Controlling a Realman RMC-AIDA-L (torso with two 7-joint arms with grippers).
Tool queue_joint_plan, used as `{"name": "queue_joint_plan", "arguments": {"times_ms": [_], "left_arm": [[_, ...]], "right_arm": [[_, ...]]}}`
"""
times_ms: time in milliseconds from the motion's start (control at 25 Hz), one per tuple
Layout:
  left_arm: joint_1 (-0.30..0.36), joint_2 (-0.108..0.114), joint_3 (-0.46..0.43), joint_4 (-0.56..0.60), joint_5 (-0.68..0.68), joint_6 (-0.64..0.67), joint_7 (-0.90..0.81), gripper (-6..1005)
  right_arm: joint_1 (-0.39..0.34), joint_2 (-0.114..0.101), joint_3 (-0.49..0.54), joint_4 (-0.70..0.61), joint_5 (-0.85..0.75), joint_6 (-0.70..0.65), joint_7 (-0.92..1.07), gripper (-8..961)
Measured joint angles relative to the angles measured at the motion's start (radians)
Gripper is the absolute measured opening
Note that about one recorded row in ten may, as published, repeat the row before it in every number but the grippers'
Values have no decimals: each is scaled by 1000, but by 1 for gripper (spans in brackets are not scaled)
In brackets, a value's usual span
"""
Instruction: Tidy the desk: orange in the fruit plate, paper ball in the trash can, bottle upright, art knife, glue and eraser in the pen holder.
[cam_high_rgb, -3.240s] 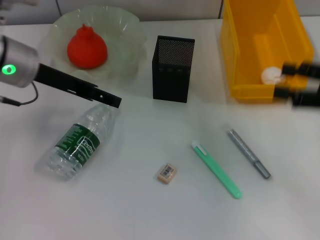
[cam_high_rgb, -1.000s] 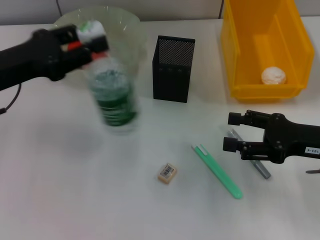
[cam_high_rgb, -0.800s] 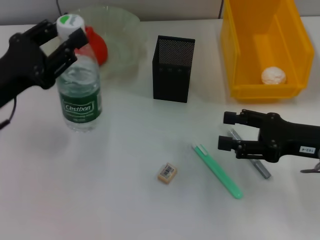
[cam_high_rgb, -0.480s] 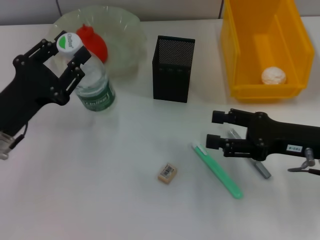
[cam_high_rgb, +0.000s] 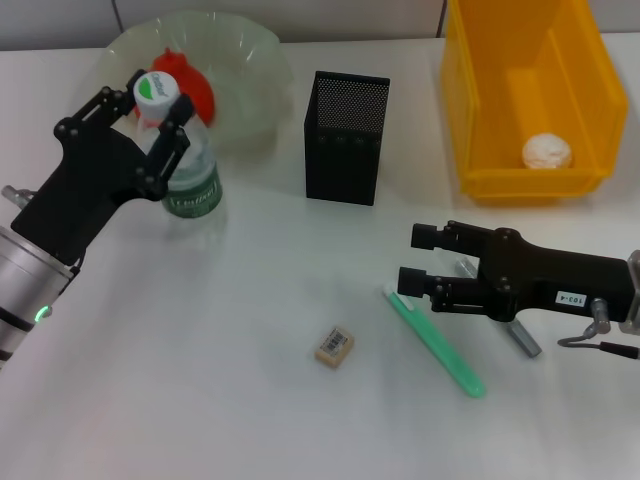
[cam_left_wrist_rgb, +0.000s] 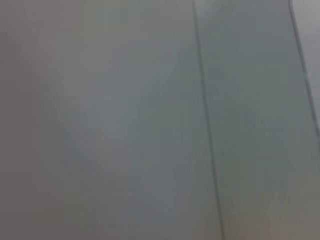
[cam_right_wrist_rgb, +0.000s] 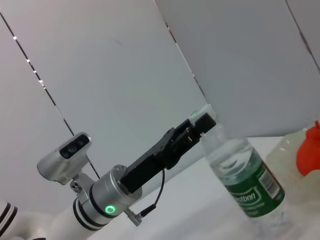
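Black left gripper (cam_high_rgb: 152, 112) around bottle (cam_high_rgb: 183, 160)

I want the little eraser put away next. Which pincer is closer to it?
The right one. The right pincer hangs open just beyond the eraser, by the green pen. The left pincer is far off, around the bottle near its cap.

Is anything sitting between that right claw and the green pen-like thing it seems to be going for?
Nothing visible. The right gripper hovers open just beside the top end of the green stick, with the grey stick under the gripper.
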Motion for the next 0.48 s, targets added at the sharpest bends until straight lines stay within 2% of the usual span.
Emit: {"name": "queue_joint_plan", "arguments": {"times_ms": [280, 480], "left_arm": [[-2, 0, -36, -24, -1, -8, 1, 541], [10, 0, -59, -31, -1, 80, -7, 738]], "right_arm": [[-7, 0, 3, 1, 0, 1, -5, 852], [-7, 1, 3, 1, 0, -2, -9, 853]]}}
